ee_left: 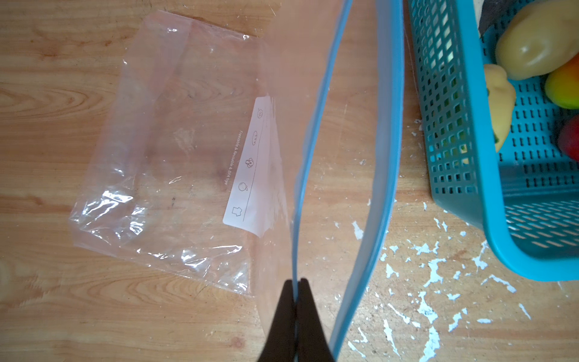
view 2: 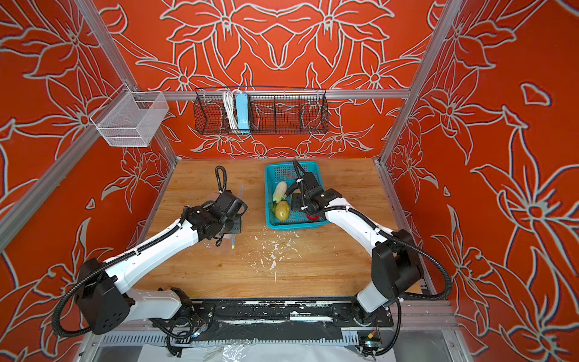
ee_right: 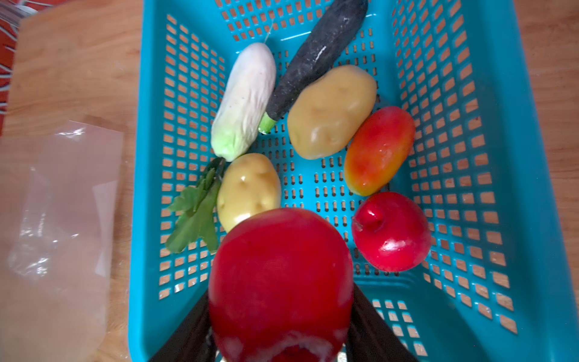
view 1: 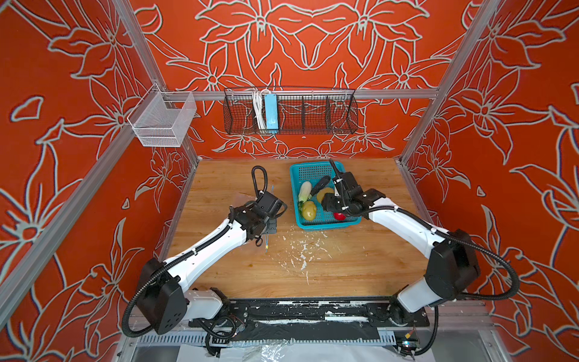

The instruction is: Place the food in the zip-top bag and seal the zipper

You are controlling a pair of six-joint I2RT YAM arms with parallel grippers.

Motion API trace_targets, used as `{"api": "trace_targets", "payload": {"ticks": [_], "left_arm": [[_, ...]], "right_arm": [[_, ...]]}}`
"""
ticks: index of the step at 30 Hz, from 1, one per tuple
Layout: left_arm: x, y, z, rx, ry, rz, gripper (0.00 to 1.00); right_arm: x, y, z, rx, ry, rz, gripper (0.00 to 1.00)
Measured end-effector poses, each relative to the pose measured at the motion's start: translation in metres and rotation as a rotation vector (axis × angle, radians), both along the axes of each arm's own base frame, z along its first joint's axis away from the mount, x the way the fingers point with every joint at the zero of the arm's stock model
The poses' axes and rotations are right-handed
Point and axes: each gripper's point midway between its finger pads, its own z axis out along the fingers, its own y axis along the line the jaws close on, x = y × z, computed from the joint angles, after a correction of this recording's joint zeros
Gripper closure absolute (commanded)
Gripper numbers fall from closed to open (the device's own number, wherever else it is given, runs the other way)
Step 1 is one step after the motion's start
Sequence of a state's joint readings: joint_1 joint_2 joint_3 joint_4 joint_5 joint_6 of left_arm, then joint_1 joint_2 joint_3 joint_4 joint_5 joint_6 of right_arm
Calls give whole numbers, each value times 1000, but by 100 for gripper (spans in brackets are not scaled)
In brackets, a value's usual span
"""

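Plainly, the left gripper (ee_left: 296, 282) has its jaws pressed together on one side of the zipper (ee_left: 313, 125), pinching the thin light-blue strip and holding it up off the wooden table (ee_left: 62, 297). The strip's other side (ee_left: 387, 125) stands apart from it, so the mouth of the zip-top bag (ee_left: 175, 141) gapes. The rest of the clear bag lies flat and crinkled on the wood with its white label patch (ee_left: 250, 166) showing, just beside the teal basket (ee_left: 470, 156) and on its left in both top views.

The right gripper (ee_right: 281, 291) is over the basket's near end, its jaws spread around a red tomato (ee_right: 279, 266) and gripping it from both sides (whether it clears the basket floor I cannot tell). Six more pieces of food lie in the basket:
- a red apple (ee_right: 391, 232)
- a red-yellow fruit (ee_right: 379, 150)
- two potatoes (ee_right: 332, 112) (ee_right: 249, 191)
- a dark eggplant (ee_right: 319, 53)
- a white-green leafy vegetable (ee_right: 244, 100)

A green sprig (ee_right: 197, 213) rests against the lower potato. White flecks (ee_left: 432, 272) are scattered over the table near the basket.
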State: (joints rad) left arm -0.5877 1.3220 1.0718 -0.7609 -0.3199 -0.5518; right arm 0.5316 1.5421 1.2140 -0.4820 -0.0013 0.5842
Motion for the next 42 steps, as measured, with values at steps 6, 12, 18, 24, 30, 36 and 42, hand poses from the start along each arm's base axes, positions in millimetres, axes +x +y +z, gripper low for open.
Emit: {"api": "trace_targets", "payload": {"ticks": [6,12,18,24,30,36,42], "left_arm": [[0,-4,0,-26,3,0,100],[3,-10,7,-56,-9,-6,100],[5,-14,11,-77,-17,-14,100],[7,-17,13,-89,-23,-19,100],[12,-23,23,-116,-44,-27,100],[13,-26,24,-126,-43,-32,100],[13,-28,23,-136,-39,-38,100]], "right_arm": [[-9,2,5,48,-15,18,52],[-16,9,17,123,-36,41,53],[-22,17,31,182,-63,73,53],[-28,29,44,237,-95,107,53],[-33,44,51,272,-115,153,54],[-39,60,59,302,-137,205,54],[-48,78,67,330,-156,259,54]]}}
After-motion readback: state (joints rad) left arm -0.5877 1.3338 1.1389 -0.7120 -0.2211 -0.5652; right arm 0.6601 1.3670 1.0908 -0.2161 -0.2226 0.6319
